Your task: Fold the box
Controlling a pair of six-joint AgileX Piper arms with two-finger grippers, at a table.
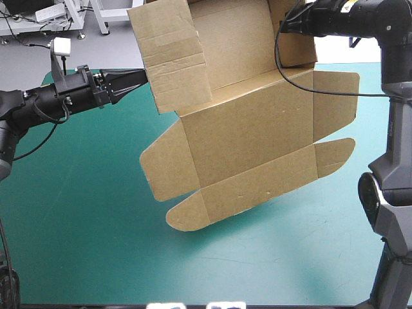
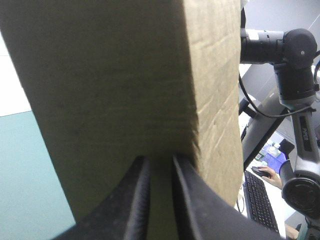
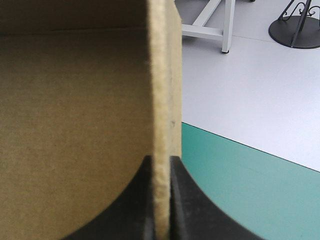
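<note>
Brown box (image 1: 251,135) held up above the teal-green tabletop (image 1: 77,212), tilted.
A side panel is pinched between the nearly closed black fingers of the left hand (image 2: 160,160); the opposite upper edge is clamped likewise by the right hand (image 3: 161,162). The sheet is seen opened out, with rounded flaps lowest.

No legible text, number or sign on the box (image 1: 248,122). Dark lettering runs along the right arm's grey link (image 2: 303,134), too small to be read.
</note>
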